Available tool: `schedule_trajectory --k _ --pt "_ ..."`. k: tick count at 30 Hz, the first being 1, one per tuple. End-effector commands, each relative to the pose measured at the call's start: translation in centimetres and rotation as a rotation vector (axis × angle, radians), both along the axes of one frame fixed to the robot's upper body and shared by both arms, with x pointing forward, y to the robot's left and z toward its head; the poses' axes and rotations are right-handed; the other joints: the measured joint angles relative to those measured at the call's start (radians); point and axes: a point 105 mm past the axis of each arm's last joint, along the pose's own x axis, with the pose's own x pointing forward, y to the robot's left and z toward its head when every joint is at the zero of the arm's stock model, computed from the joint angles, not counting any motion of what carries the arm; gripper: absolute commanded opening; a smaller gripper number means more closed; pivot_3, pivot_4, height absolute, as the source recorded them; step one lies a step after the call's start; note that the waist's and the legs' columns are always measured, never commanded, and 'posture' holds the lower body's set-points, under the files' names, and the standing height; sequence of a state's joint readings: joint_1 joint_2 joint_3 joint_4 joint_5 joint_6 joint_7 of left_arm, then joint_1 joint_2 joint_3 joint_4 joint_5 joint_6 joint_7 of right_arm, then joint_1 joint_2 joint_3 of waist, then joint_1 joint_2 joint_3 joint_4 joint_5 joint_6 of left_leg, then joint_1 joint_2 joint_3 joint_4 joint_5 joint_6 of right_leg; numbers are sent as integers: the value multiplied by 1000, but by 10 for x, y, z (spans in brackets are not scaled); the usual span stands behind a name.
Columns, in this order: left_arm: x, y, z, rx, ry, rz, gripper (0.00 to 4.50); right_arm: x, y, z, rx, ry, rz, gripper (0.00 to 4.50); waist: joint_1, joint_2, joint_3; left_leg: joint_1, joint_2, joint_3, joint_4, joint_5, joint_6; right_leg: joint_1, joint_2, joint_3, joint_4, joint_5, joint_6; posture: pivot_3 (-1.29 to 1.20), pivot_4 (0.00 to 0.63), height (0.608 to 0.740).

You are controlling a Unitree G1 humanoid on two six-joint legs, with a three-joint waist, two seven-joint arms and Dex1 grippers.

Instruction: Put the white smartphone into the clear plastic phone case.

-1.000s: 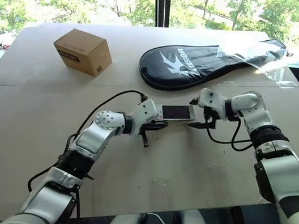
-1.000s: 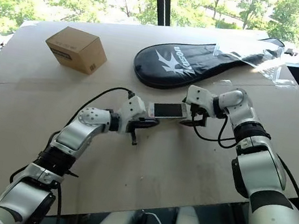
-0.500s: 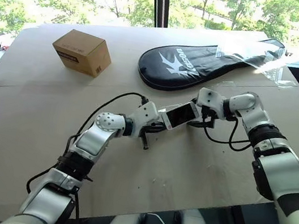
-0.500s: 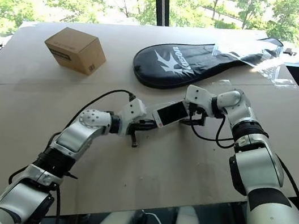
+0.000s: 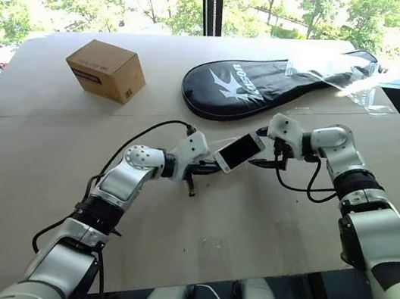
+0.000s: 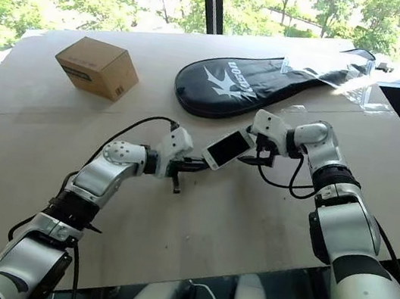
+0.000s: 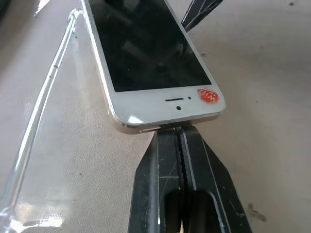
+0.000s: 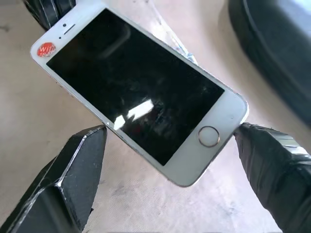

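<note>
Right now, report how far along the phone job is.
Done: nothing yet; the phone is still on the table. In hand: the shut left end effector touches its top edge; the open right end effector straddles its button end. Left: seating it in the case beside it.

Smartphone [image 5: 239,151] mid tabletop [image 5: 43,169], btwn left gripper [image 5: 213,165] & right gripper [image 5: 269,158]; racket bag [image 5: 273,81] behind it, box [image 5: 106,70] far left.
</note>
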State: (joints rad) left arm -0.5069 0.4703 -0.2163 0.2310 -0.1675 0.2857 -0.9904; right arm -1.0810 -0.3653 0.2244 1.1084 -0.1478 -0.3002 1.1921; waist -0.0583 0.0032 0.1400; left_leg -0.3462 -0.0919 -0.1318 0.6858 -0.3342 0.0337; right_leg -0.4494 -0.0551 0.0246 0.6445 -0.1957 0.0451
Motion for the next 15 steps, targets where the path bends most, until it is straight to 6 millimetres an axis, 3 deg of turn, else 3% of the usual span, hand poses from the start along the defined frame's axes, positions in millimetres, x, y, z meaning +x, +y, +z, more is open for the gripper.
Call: schedule_trajectory --k 1,2,5,14,15 --pt "4 7 6 26 -32 5 545 1 -7 10 32 -35 -19 4500 0 0 0 0 0 0 0 0 0 0 0 0 0 0 0 0 150 740" --pt "8 9 3 54 -37 23 799 1 -8 9 37 -31 -22 4500 0 0 0 0 0 0 -1 0 0 0 0 0 -1 0 0 0 150 740" --pt "9 13 -6 115 -33 12 2148 -1 -9 7 51 -25 -30 4500 0 0 0 0 0 0 -1 0 0 0 0 0 -1 0 0 0 150 740" --pt "9 13 -13 136 -3 -17 2209 0 -13 8 57 -35 -57 4500 1 0 0 0 0 0 0 0 0 0 0 0 -1 0 0 0 150 740" --pt "9 13 -13 132 4 -19 1685 0 -13 8 58 -37 -59 4500 1 0 0 0 0 0 0 0 0 0 0 0 -1 0 0 0 150 740"
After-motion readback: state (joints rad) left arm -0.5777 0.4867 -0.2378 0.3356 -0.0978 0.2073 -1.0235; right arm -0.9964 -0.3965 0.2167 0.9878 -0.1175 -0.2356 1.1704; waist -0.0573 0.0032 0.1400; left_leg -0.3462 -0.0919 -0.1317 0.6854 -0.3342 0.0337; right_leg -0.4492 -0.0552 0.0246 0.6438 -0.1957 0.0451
